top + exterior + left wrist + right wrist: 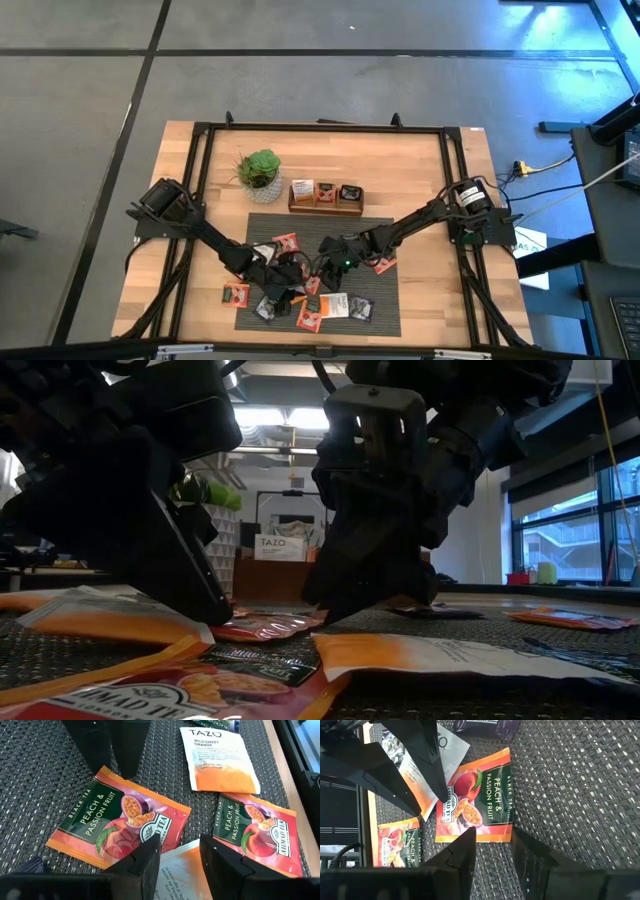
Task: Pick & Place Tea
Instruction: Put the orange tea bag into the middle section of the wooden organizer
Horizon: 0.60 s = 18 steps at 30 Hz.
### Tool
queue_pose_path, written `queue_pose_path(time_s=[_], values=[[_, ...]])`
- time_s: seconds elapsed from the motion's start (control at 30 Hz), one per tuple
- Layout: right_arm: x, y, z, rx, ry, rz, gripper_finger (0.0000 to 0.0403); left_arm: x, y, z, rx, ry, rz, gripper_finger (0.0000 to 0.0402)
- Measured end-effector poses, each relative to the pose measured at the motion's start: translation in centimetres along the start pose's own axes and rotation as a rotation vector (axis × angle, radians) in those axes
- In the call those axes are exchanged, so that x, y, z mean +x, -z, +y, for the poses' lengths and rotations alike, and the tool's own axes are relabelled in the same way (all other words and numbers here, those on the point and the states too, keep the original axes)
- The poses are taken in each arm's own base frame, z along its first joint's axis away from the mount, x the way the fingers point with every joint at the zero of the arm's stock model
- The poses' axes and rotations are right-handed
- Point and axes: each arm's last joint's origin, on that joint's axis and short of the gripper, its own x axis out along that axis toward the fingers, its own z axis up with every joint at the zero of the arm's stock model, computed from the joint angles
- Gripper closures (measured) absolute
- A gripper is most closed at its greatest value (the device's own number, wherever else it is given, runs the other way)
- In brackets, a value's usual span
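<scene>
From above, both arms meet over the dark mat (385, 300), where the sachets (310, 318) lie scattered; the left gripper (283, 277) and right gripper (328, 268) sit close together near the mat's middle, little room between them. A tray (325, 197) and a plant (260, 170) stand beyond the mat's far edge, bare wood to both sides. At table height, both grippers come down to the mat among flat sachets. The left wrist view shows its jaws parted with a clear gap, empty, above a peach sachet (120, 820) — the other arm's fingertips (131, 750) touch its far edge. A white sachet (217, 757) lies near the mat's edge. The right wrist view shows its jaws also apart, holding nothing, at the same sachet's near edge.
</scene>
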Motion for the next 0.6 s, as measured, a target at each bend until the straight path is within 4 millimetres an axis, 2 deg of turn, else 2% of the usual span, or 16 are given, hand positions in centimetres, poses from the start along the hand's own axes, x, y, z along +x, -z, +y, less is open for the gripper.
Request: queue_pose_path(time_s=[0.6], values=[[-0.01, -0.11, -0.42, -0.05, 0.046, -0.016, 0.0397, 0.01, 0.0, 0.06, 0.002, -0.022, -0.014, 0.0265]])
